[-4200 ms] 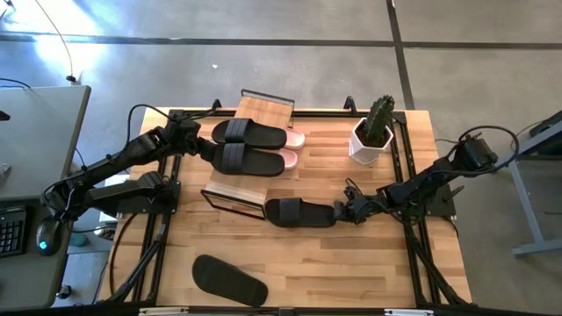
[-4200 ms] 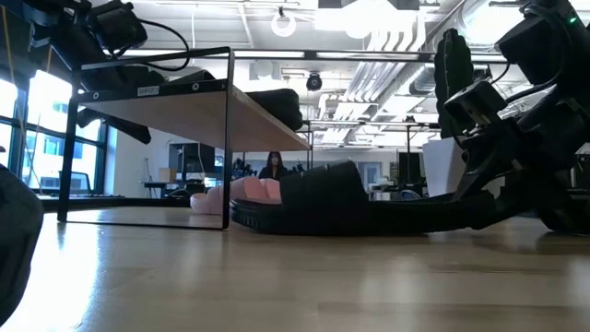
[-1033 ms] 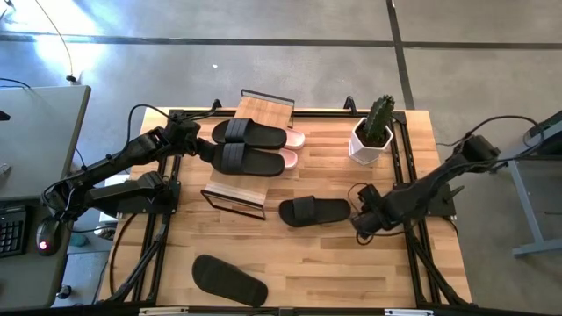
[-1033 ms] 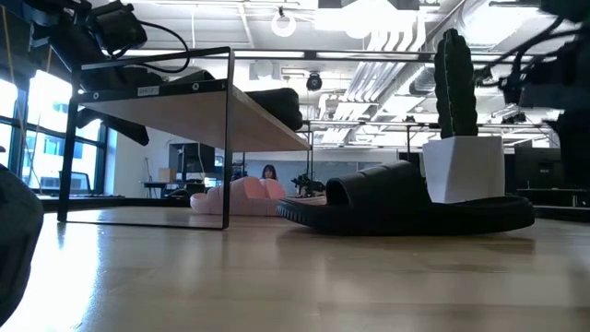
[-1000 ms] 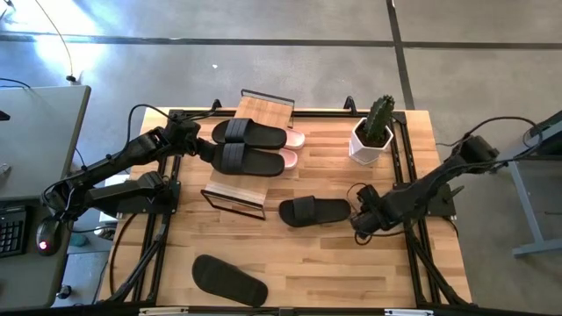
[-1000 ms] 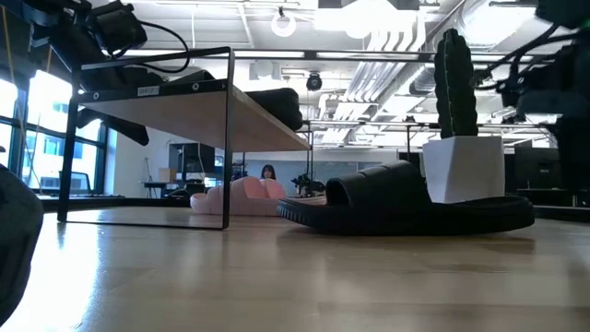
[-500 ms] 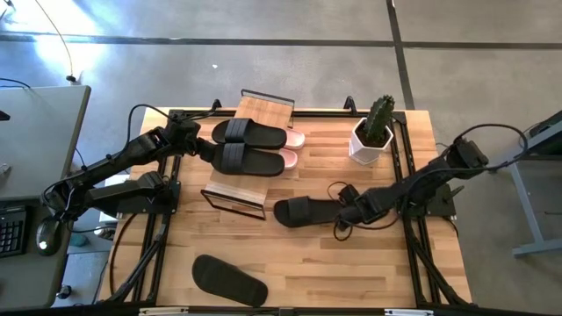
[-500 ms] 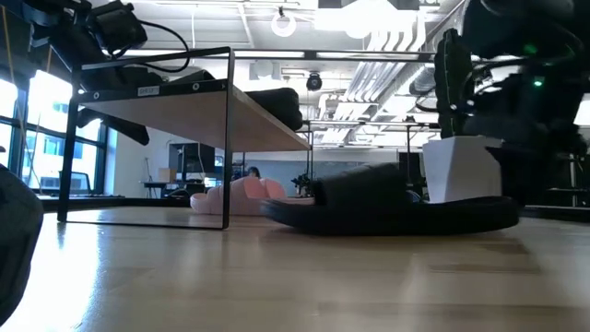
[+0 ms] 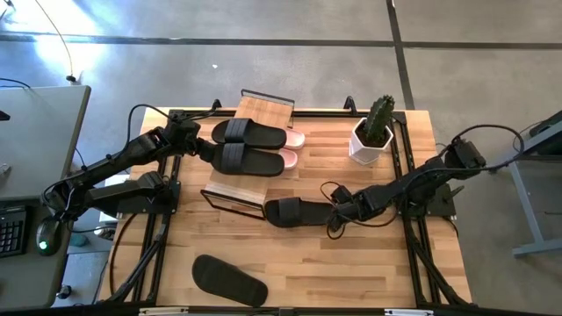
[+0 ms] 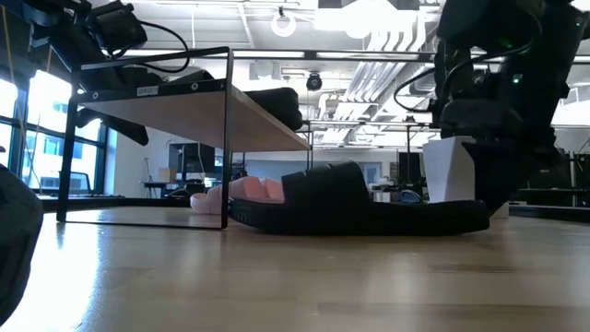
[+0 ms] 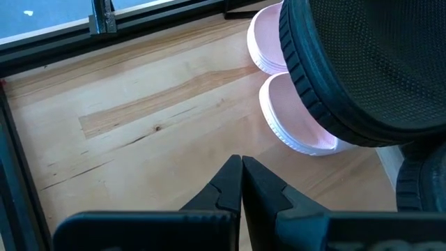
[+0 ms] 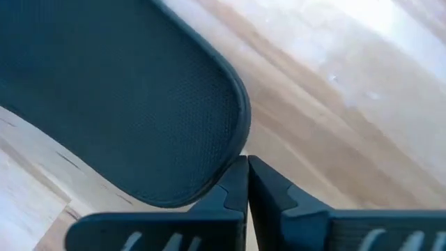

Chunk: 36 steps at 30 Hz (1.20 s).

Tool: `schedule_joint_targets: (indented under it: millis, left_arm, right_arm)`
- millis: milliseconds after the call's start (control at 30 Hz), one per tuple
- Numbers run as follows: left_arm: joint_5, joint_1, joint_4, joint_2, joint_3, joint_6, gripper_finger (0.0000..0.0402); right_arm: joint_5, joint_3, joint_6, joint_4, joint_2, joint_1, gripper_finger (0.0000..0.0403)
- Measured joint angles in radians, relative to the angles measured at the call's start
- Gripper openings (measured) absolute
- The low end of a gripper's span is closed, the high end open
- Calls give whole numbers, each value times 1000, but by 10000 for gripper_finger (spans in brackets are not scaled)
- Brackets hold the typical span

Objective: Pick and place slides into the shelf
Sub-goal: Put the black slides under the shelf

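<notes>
The right claw [image 9: 338, 211], fingers pressed together and gripping nothing, is nudging the black slide [image 9: 294, 211] lying on the tabletop [image 9: 351, 263] beside the shelf [image 9: 235, 189]. It looks light and flexible; the strap seems the best hold.

You look straight down on the whole table [image 9: 351, 263] from overhead, and level across it from tabletop height; both share the shelf [image 9: 250, 180] [image 10: 198, 115]. Each wrist camera sits close above the wood.

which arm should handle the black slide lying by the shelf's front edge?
Right. Its gripper, fingers shut, already sits at that slide's end. The left gripper is shut up by the slides on the shelf.
</notes>
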Motion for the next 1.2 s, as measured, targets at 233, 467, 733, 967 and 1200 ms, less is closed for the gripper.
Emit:
schedule_joint_targets:
  millis: [233, 467, 733, 967, 1200]
  left_arm:
    - [4, 0, -1, 0, 0, -1, 1]
    - [4, 0, -1, 0, 0, -5, 1]
    - [4, 0, -1, 0, 0, -7, 1]
    - [4, 0, 0, 0, 0, -6, 1]
    - [0, 0, 0, 0, 0, -2, 1]
  right_arm:
    - [-45, 3, -7, 76, 86, 25, 0]
    - [-5, 0, 35, 77, 63, 58, 0]
    - [-24, 0, 17, 140, 61, 62, 0]
    - [-4, 1, 18, 120, 60, 39, 0]
    - [23, 2, 85, 26, 58, 41, 0]
